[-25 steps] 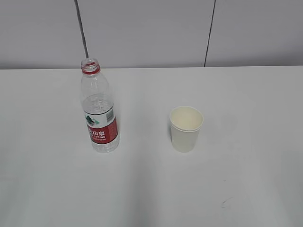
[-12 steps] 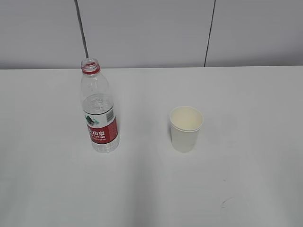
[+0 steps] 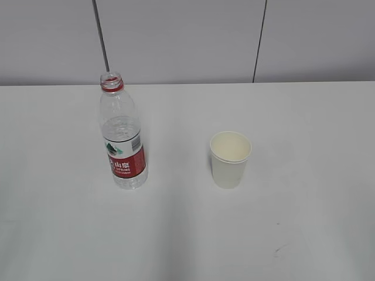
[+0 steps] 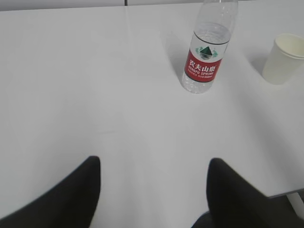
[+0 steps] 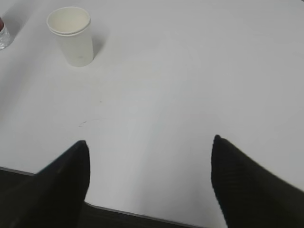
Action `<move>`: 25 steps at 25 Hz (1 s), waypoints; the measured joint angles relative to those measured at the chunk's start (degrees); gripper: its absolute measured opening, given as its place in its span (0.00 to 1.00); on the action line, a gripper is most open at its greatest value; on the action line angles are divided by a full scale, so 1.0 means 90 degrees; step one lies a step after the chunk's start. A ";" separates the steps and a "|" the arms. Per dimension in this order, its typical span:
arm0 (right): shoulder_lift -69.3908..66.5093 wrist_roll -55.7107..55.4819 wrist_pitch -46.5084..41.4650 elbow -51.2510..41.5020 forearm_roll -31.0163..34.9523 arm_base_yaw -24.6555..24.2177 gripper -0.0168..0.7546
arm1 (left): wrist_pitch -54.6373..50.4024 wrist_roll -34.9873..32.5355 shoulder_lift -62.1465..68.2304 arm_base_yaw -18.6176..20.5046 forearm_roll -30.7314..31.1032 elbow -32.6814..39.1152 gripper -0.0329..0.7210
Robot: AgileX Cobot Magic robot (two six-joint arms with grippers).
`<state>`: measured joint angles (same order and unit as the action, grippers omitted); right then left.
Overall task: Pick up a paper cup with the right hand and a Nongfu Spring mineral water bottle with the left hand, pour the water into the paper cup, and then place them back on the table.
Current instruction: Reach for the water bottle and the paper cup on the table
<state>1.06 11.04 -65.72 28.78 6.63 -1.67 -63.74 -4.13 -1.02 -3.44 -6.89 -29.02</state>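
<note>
The Nongfu Spring bottle (image 3: pixel 123 134) stands upright and uncapped on the white table (image 3: pixel 187 234), left of centre; it also shows in the left wrist view (image 4: pixel 206 52). The paper cup (image 3: pixel 229 159) stands upright to its right, and shows in the left wrist view (image 4: pixel 283 58) and the right wrist view (image 5: pixel 71 35). My left gripper (image 4: pixel 154 164) is open and empty, well short of the bottle. My right gripper (image 5: pixel 149 145) is open and empty near the table's front edge, well short of the cup. Neither arm shows in the exterior view.
A small dark scuff mark (image 3: pixel 280 250) lies on the table at the front right, also seen in the right wrist view (image 5: pixel 90 122). A grey panelled wall (image 3: pixel 187 41) stands behind the table. The table's front edge (image 5: pixel 118 210) runs under the right gripper.
</note>
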 joint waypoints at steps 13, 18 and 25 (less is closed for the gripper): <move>0.0000 0.0000 0.0295 0.0087 0.0000 0.0000 0.79 | 0.0778 0.0000 0.0000 0.0000 -0.0002 -0.0125 0.63; 0.0000 0.0000 0.1293 0.0069 0.0000 0.0000 0.79 | 0.1603 0.0000 0.0000 0.0000 0.0071 -0.0125 0.63; -0.0065 0.0000 0.2712 -0.0383 0.0011 0.0000 0.79 | 0.2436 0.0000 0.0000 0.0000 0.0675 -0.0116 0.63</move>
<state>0.47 11.04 -41.32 25.34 6.72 -1.67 -41.81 -4.13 -1.02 -3.44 -0.82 -30.06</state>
